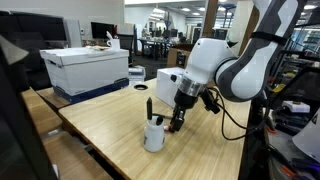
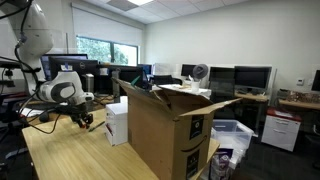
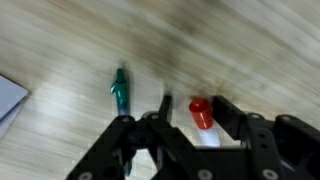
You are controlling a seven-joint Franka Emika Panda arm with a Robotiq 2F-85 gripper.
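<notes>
Claw (image 3: pixel 193 103) hangs low over the wood table (image 1: pixel 100 125), jaws partway in on either side of a red pen (image 3: pixel 200 113). Honestly can't tell if it's pinched yet. The pen looks like stubby, smooth plastic, so straddling it makes sense. Green pen (image 3: pixel 120 90) sits apart, and a round white cup (image 1: pixel 154 138) is just beside.
</notes>
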